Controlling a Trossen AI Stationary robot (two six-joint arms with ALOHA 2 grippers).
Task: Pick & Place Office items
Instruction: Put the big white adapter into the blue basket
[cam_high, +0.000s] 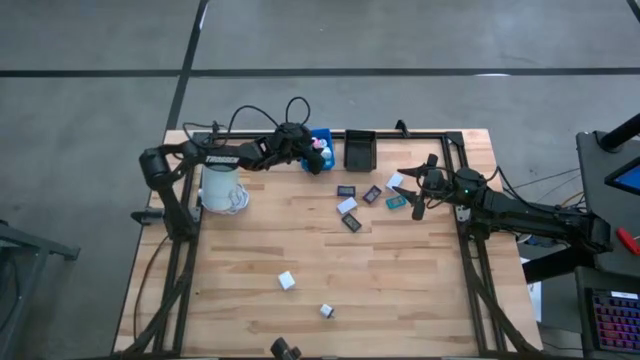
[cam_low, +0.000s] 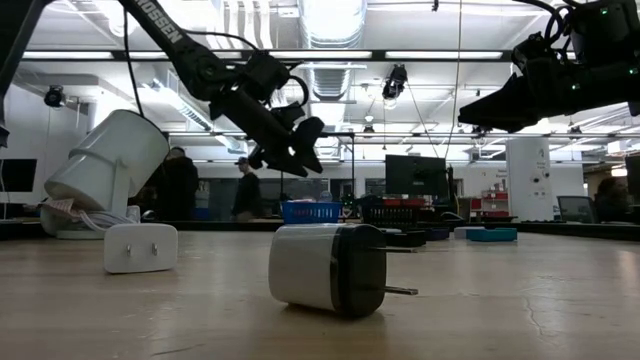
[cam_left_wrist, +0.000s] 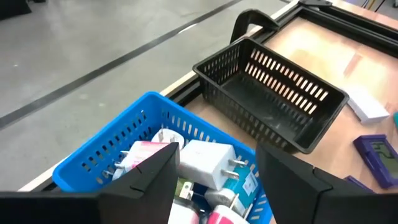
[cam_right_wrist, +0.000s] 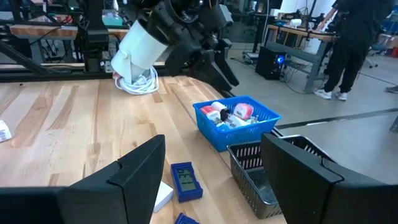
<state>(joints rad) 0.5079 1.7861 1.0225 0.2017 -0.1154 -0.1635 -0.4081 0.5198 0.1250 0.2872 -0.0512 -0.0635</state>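
Sorting small office items into bins is under way on a wooden table (cam_high: 400, 290), seen from above with two dark arms reaching in from either side. A large white cylindrical device sits tilted on a stand near the left arm, with a white cable coiled at its base. At the far edge sit a blue bin (cam_high: 322, 140) and, just beside it, a black bin (cam_high: 359, 149). The left gripper (cam_high: 312, 157) hangs over the blue bin, fingers spread wide and holding nothing; it looks to have just let a piece go, so the next move calls for lifting away toward a loose item. The right gripper (cam_high: 420, 190) hovers above the flat pieces, also wide open and empty, staying still for now. Those pieces, black, white, teal and purple rectangles (cam_high: 372, 194), cluster near the right gripper, while two white cube-like chargers (cam_high: 287, 281) lie well apart toward the near edge. Both wrist views look into the bins: white plug adapters (cam_left_wrist: 208, 163) and pink-and-white pieces fill the blue one, and the black one is empty. The low view and the left wrist view show chargers' metal prongs (cam_low: 400, 290).
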